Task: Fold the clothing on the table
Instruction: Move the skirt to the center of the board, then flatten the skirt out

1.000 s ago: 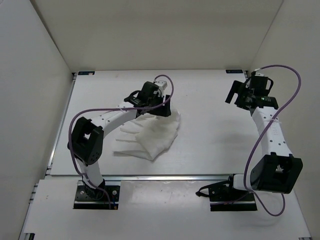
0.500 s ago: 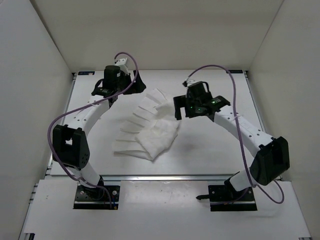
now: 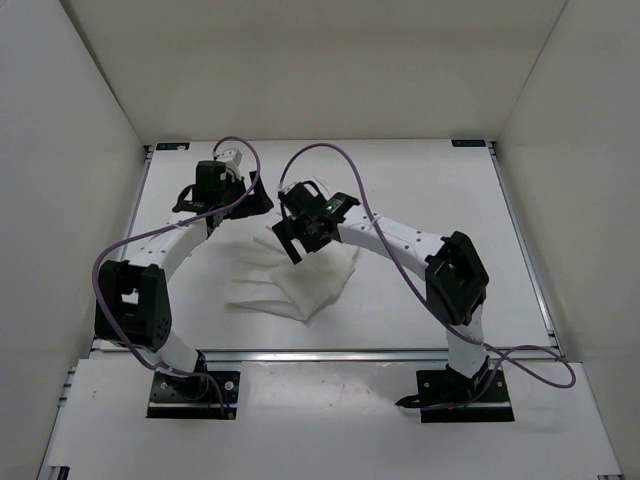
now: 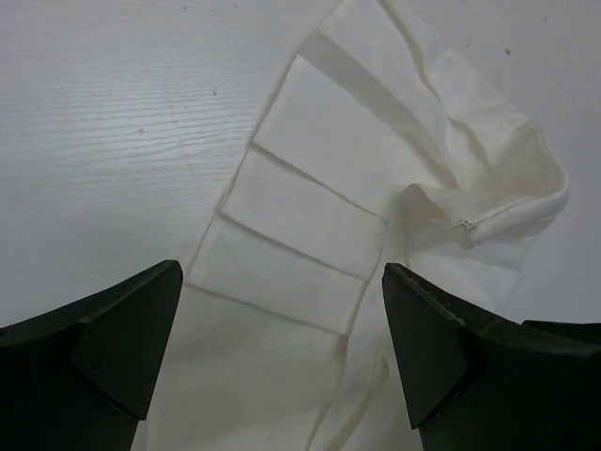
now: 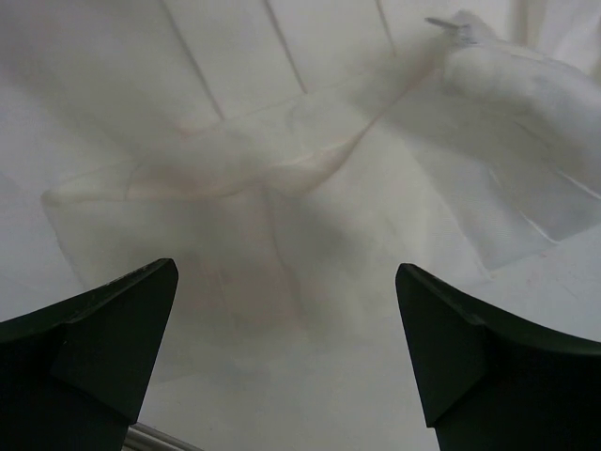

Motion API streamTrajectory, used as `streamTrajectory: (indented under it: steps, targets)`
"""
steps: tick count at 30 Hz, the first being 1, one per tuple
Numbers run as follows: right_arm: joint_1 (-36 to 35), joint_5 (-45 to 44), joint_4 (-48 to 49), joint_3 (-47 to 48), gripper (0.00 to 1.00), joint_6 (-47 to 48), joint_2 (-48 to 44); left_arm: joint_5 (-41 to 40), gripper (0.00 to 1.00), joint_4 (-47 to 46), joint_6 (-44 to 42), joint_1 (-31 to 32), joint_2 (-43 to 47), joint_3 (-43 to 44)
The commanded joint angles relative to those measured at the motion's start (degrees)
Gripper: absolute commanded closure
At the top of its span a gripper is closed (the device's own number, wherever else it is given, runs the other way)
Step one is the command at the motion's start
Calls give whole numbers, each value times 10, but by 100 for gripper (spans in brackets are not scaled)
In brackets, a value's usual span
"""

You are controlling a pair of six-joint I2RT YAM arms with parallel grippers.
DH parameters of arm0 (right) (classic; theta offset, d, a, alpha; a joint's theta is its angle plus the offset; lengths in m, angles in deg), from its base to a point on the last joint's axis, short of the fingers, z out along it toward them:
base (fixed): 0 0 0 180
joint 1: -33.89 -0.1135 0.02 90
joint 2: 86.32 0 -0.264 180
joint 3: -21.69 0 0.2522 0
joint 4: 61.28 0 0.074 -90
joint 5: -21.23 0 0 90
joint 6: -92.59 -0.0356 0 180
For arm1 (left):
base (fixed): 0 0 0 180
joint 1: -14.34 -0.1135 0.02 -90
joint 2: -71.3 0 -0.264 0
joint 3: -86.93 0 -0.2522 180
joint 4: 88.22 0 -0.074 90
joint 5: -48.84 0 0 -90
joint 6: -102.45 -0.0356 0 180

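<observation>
A rumpled, pleated white garment lies mid-bench. The left pincer hangs over its pleated edge and the right pincer over its middle, both spread wide, pinching nothing.

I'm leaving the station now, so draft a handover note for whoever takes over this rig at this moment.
Left gripper: jaws open, empty, over the pleated edge of the clothing.
Right gripper: jaws open, empty, over the clothing's middle.
Clothing: lies wrinkled mid-table, looks partly doubled over.
Done: no neat fold visible.
Left: grasp, fold, flatten.
</observation>
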Motion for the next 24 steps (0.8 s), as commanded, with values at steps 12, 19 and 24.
streamTrajectory:
  steps: [12,19,24]
  targets:
    - [-70,29,-20,52,2,-9,47,-4,1,-19,5,-50,45,-47]
    - [-84,54,-18,61,3,-4,71,18,2,-38,16,-71,50,-80]
    - [-89,69,-12,55,8,-5,81,18,1,-35,14,-79,56,-86]
